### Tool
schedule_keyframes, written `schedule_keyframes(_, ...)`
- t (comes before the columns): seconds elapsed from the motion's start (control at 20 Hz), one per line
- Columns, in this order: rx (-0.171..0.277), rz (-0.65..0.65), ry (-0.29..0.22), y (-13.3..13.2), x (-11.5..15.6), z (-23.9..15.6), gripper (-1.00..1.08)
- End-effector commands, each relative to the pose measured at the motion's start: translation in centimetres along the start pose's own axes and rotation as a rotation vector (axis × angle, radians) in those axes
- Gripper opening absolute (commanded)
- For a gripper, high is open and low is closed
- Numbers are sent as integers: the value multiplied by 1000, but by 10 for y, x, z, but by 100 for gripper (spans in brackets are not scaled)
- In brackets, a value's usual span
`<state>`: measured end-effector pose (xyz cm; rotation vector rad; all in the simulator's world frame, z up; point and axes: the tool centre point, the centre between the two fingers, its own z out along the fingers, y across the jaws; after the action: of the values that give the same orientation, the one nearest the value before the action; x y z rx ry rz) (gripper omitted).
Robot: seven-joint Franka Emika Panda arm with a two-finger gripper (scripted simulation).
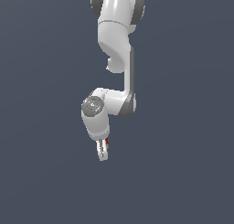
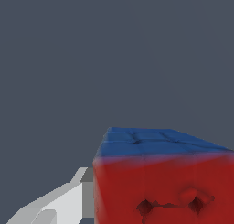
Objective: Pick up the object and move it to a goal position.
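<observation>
Block (image 2: 164, 182) fills the near part of the wrist view: red face toward the camera with two dark pits joined by a thin dark crack, blue face on the adjoining side away from the camera. No green or grey-tan face shows here. One white finger (image 2: 55, 205) with a grey pad sits right against the block's red side; the other finger is out of the wrist frame.

In the exterior view the block is only a sliver of red (image 1: 106, 141) between the fingers of the end effector (image 1: 103, 151), up near their roots. Fingers are well apart, closed onto the block.

End effector points down, slightly tilted, hanging from the white arm (image 1: 116, 45) that comes in from the top of the exterior view. Grey joint cap (image 1: 93, 105) faces the camera just above the wrist.

Background is flat dark grey-blue in both views; can't tell whether the block touches any surface.
</observation>
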<state>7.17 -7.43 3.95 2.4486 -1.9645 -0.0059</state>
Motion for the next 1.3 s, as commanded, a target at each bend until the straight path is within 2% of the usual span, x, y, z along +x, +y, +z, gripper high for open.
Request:
schedule_keyframes(0.0,4,1,1,-1,5,-12,-100)
schedule_keyframes(0.3,3,1,1,2,23,-55,-100)
schedule_keyframes(0.95,3,2,2,5,79,-186,-100)
schedule_keyframes(1.25,3,1,2,5,97,-228,-100)
